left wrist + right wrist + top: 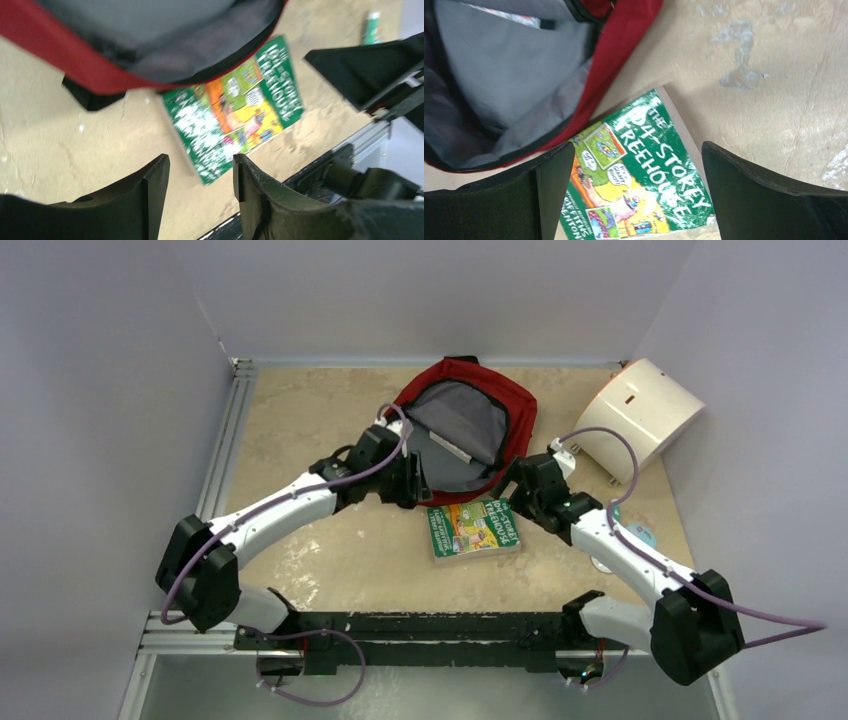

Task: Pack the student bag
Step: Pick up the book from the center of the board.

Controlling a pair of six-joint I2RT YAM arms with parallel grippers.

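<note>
Student bag (515, 410) unzipped, grey lining showing, just beyond and between left gripper (201, 167) and right gripper (638, 155). White rounded box (640, 415) well off past the right gripper. Green book (639, 175) directly beneath the right gripper, corner under the bag's rim. Both sets of jaws parted, empty.

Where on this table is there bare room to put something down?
Bare table lies between the left rail and the backpack, and on the near side of the book, before the black bar. It is crowded at the backpack's mouth, where the left claw, right claw and book meet.
</note>
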